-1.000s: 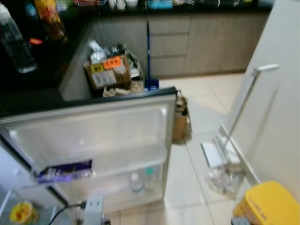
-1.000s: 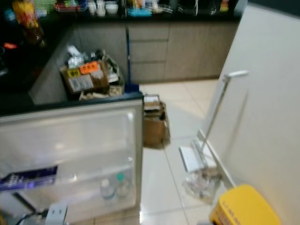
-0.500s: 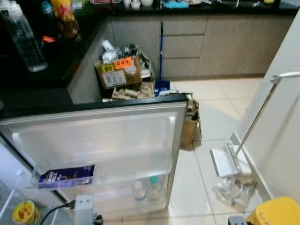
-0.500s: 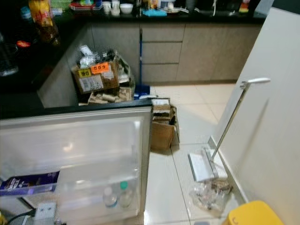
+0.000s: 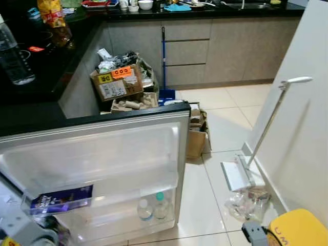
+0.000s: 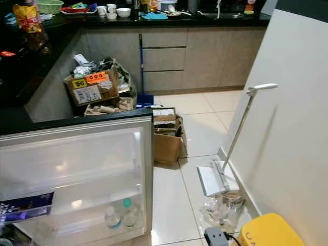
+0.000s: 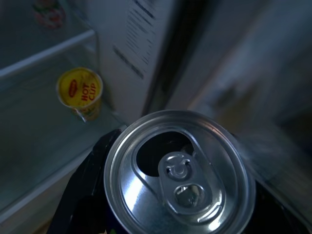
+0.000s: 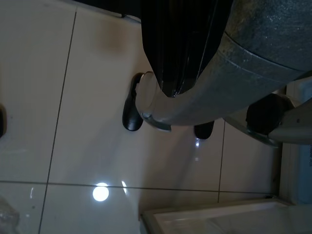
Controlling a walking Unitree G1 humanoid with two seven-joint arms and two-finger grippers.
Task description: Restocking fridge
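The fridge door [image 5: 102, 159] stood swung wide open, its white inner side facing the robot, and everything else lay around it. In its lowest door shelf stood two small bottles [image 5: 152, 207], side by side, one with a green cap. A purple carton [image 5: 60, 200] lay in the door shelf above them, toward the hinge side.

The left gripper [image 7: 97, 185] was clenched around a silver-topped drink can [image 7: 178, 175], the can's pull tab facing the wrist camera. One black finger [image 7: 85, 190] pressed against the can's side. The can hung in front of the fridge interior, beside the door's hinge edge. Beyond it, a yellow cup [image 7: 79, 92] with a red logo sat on a glass shelf [image 7: 39, 136] inside the fridge.

The right arm hung idle over pale floor tiles [image 8: 58, 136]; whether its fingers were parted could not be told.

Behind the door's top edge ran a black counter [image 5: 36, 110]. Past the door's free edge, a brown cardboard box [image 5: 196, 138] sat on the floor, and farther off a flat mop [image 5: 246, 169] leaned against the white wall. A heaped box of rubbish [image 5: 120, 84] stood behind the door, against the grey cabinets.
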